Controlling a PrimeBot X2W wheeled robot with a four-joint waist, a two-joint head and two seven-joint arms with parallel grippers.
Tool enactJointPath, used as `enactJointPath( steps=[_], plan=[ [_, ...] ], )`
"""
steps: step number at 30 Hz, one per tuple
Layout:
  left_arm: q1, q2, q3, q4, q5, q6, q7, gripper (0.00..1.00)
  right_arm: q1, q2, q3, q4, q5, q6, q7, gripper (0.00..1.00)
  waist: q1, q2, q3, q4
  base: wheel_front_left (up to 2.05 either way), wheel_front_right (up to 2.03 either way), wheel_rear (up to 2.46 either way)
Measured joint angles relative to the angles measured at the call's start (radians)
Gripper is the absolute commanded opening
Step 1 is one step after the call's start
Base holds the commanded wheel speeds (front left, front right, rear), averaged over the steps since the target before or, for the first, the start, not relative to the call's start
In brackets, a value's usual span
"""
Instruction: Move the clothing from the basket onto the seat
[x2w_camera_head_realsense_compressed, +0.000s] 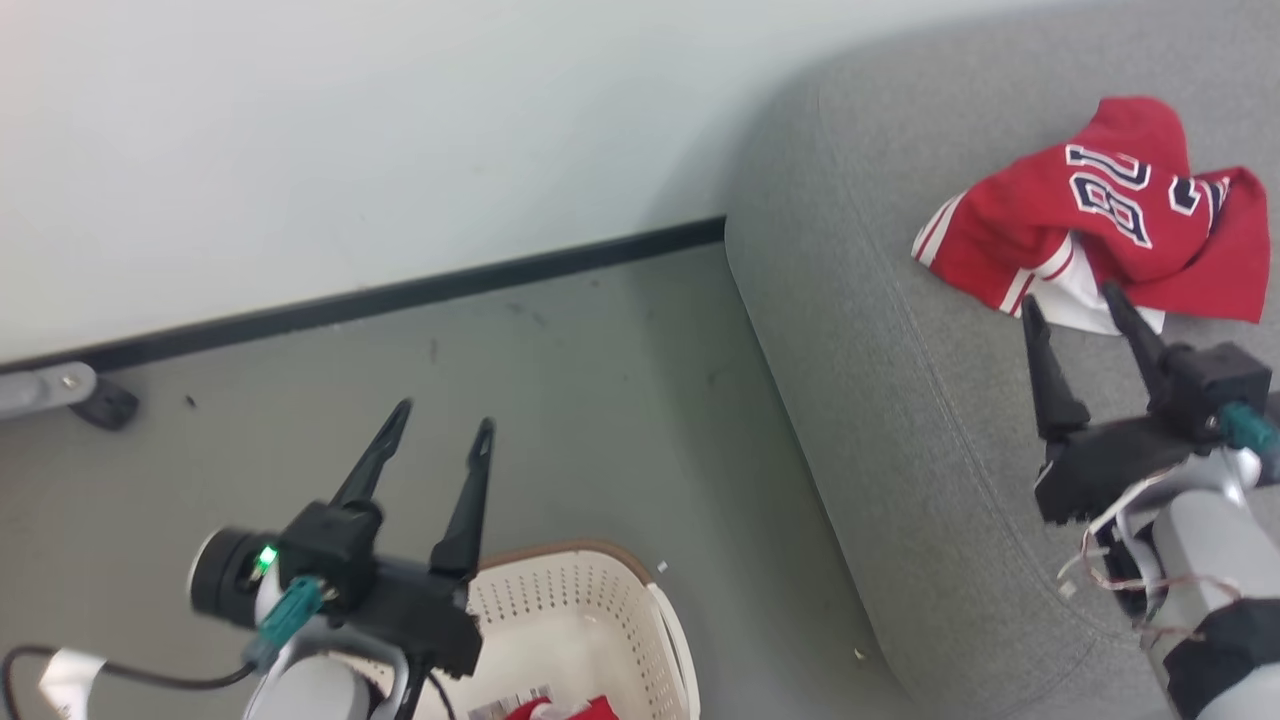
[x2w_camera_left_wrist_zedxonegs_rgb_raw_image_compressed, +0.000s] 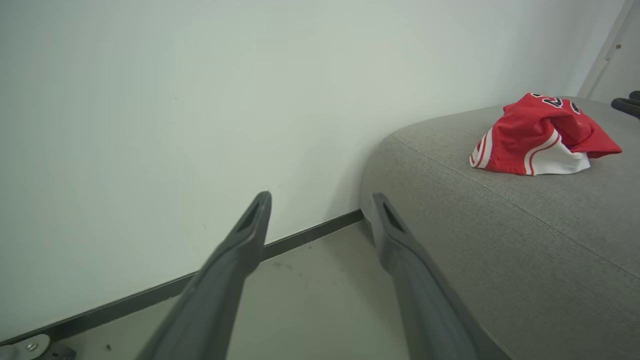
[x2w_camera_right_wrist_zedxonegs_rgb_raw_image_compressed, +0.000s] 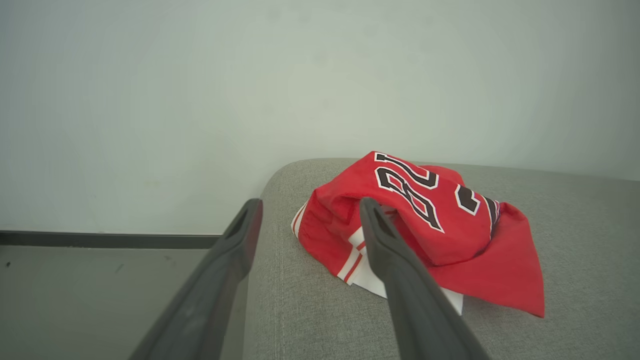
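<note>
Evidently holding the right gripper (x2w_camera_head_realsense_compressed: 1070, 295) spread, empty, just beside the numbered jersey (x2w_camera_head_realsense_compressed: 1100, 200) lying near the seat's (x2w_camera_head_realsense_compressed: 880, 400) rounded end, and poising the spread left gripper (x2w_camera_head_realsense_compressed: 445, 415) near the basket (x2w_camera_head_realsense_compressed: 600, 620) for its red garment (x2w_camera_head_realsense_compressed: 585, 708).

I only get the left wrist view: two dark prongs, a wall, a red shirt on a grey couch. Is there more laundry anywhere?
Observer: Yes, the head view shows some red clothing in the basket on the floor.
Visitor: Where's the other hand?
Observer: The right hand is over the seat, open, pointing at the jersey.
Visitor: What number is on it?
Observer: Only part of a navy one shows, outlined in white.
</note>
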Motion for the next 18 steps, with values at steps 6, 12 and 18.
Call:
enactJointPath(
  steps=[6, 12, 18],
  plan=[
    [0.115, 0.021, 0.064, 0.011, -0.050, 0.030, -0.015, 1.00, 0.138, 0.026, -0.002, -0.106, -0.007, -0.042, 0.000, 1.00, -0.0001, 0.0000, -0.094, 0.027, 0.00, 0.00, 0.00],
    [0.219, 0.030, 0.101, 0.003, -0.064, 0.052, -0.023, 1.00, 0.268, 0.054, 0.002, -0.205, -0.017, -0.079, 0.000, 1.00, -0.0001, 0.0000, -0.168, 0.051, 0.00, 0.00, 0.00],
    [0.302, 0.033, 0.142, -0.030, -0.088, 0.071, -0.031, 1.00, 0.388, 0.068, 0.015, -0.317, -0.038, -0.109, 0.000, 1.00, 0.0000, 0.0000, -0.229, 0.074, 0.00, 0.00, 0.00]
  ],
)
